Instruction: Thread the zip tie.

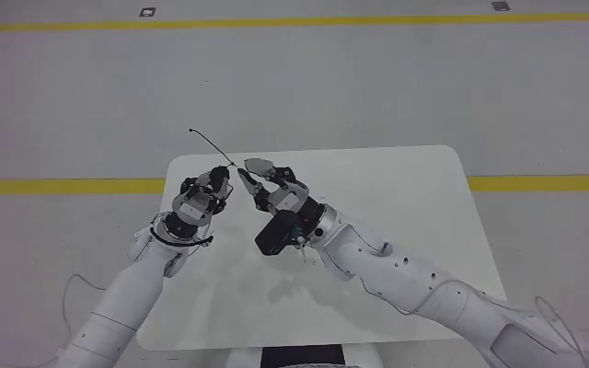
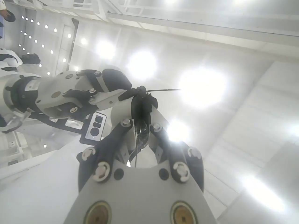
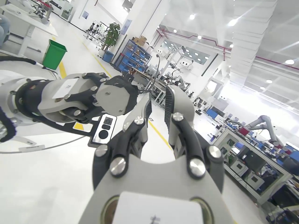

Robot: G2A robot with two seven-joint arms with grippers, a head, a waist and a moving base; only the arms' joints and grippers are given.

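A thin black zip tie (image 1: 210, 144) sticks up and away from my left gripper (image 1: 222, 178), past the table's far-left edge. The left wrist view has my left gripper (image 2: 141, 108) shut on the zip tie (image 2: 140, 99), its tail (image 2: 163, 90) running off sideways. My right gripper (image 1: 250, 177) hovers just beside the left one, open, with one fingertip (image 2: 125, 95) close to the tie's head. Seen from the right wrist, my right gripper (image 3: 158, 101) holds nothing between its fingers and the left gripper (image 3: 116, 94) is right beside it.
Both arms hang over the far-left part of the white table (image 1: 396, 212). A yellow floor line (image 1: 83, 186) runs behind the table. Benches and shelving (image 3: 243, 150) stand far off in the room.
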